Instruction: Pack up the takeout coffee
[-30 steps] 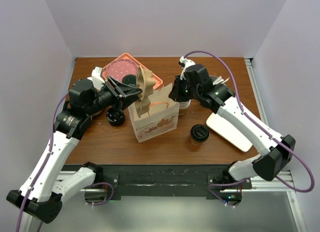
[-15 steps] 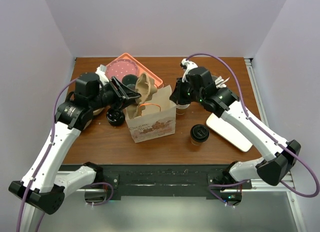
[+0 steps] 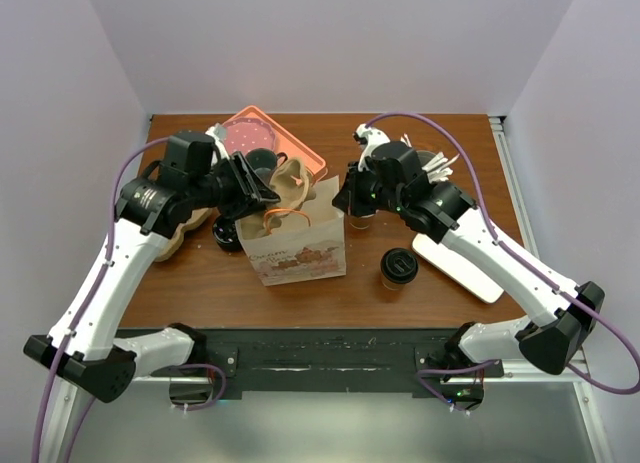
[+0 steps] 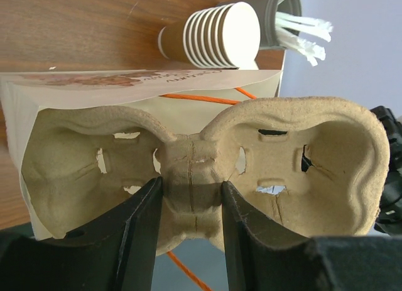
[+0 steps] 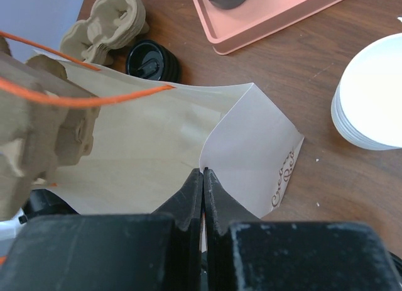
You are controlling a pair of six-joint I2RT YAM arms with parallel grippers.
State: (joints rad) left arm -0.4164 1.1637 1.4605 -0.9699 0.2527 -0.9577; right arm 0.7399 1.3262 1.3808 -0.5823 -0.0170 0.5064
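Lilac walls close round a brown wooden table (image 3: 450, 133), and nothing on it is packed yet. One takeout coffee cup (image 3: 398, 268) stands on the wood just right of the paper bag (image 3: 300, 251). A glossy all-black container stands close to the bag's left side. Neither is inside the bag or seated in a holder.

A pulp cup carrier (image 4: 282, 159) hangs over the bag's open mouth. Both its wells are empty, so I judge the work to be at the carrier-loading step, with the one coffee left to place.

The left gripper (image 4: 188, 209) clamps the carrier's middle ridge between its fingers. Its arm reaches across from the bag's left with the elbow raised.

The right gripper (image 5: 202, 181) is pinched tight on the bag's right-hand rim, holding the mouth open. That forearm slopes in from the bag's right.
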